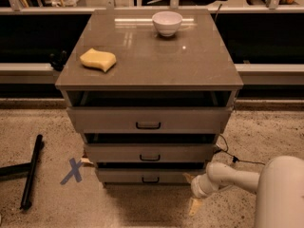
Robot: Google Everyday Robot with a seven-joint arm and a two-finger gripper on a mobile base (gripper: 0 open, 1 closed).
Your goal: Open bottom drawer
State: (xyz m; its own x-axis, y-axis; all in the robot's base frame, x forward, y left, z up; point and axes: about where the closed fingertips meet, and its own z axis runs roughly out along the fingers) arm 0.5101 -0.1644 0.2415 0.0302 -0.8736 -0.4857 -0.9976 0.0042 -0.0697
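Risk of missed or slipping grasp on small handle point(150, 179): bottom drawer point(118, 176) near, to left of hand point(195, 198), hand low at cabinet point(156, 65) corner, not lined up, gripper fully open.

Light: dim, warm, from overhead
Glare: pale streaks on cabinet top point(156, 61) by bowl point(167, 23)
Shadows: floor beneath bottom drawer point(123, 176)
Gripper point(195, 204): low right, at shadow's edge
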